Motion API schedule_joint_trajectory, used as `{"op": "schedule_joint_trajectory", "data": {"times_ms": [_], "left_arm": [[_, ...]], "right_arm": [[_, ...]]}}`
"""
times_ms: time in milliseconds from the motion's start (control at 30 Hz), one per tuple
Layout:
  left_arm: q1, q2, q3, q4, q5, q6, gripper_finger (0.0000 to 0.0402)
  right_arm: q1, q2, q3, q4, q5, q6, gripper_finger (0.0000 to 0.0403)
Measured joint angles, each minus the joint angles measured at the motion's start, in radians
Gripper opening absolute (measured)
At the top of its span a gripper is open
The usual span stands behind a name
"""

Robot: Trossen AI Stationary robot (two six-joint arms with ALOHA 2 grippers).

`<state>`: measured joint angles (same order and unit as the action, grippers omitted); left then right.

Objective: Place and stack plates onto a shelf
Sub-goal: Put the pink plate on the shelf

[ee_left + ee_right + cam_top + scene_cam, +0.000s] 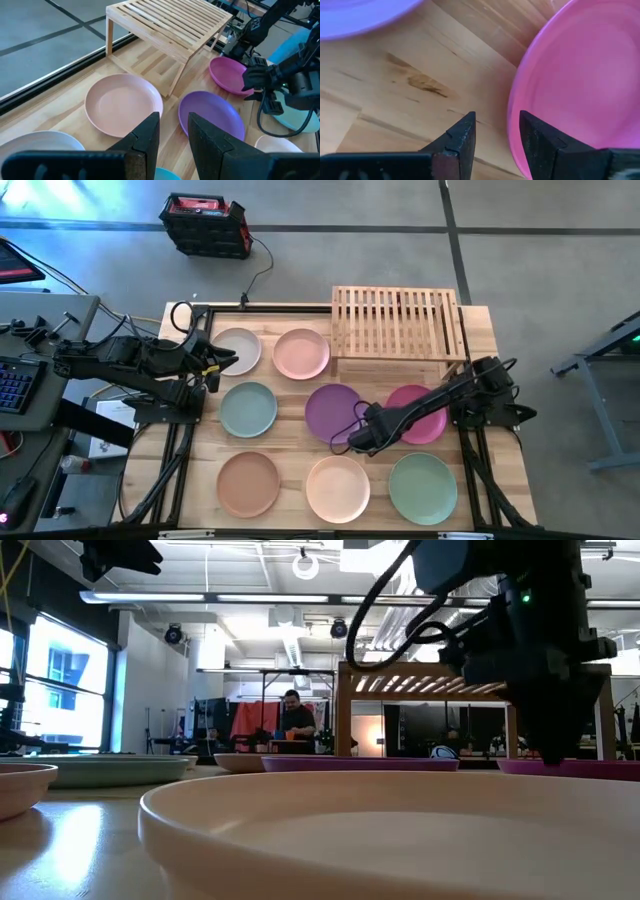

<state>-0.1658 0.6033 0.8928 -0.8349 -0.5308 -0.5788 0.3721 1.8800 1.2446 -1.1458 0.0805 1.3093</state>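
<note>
Eight plates lie flat on the wooden table: beige [237, 350], pink [301, 353], sage [248, 408], purple [335, 412], magenta [420, 415], tan [248, 483], cream [338, 488] and green [423, 488]. The slatted shelf [398, 323] stands at the far edge with nothing on it. My right gripper [495, 135] points steeply down, open. One finger is over the wood and the other over the inside of the magenta plate [580, 80], astride its rim nearest the purple plate. My left gripper [173, 135] hangs open above the table's left side, near the beige plate, with nothing in it.
Black frame rails [180, 450] run along the table's left and right sides. A red and black case [205, 225] sits on the floor beyond the table, and a desk with a keyboard [15, 385] stands to the left. A person [293, 720] is far off in the room.
</note>
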Motion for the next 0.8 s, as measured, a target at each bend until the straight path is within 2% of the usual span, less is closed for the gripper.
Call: {"op": "schedule_joint_trajectory", "data": {"times_ms": [400, 667, 800], "left_arm": [[0.0, 0.0, 0.0, 0.0, 0.0, 0.014, 0.009], [0.0, 0.0, 0.0, 0.0, 0.0, 0.014, 0.009], [0.0, 0.0, 0.0, 0.0, -0.003, 0.015, 0.009]], "right_arm": [[0.0, 0.064, -0.012, -0.016, 0.012, 0.0, 0.013], [-0.002, 0.062, -0.044, 0.014, -0.022, 0.042, 0.0129], [-0.002, 0.062, -0.045, 0.017, -0.034, 0.042, 0.01]]}}
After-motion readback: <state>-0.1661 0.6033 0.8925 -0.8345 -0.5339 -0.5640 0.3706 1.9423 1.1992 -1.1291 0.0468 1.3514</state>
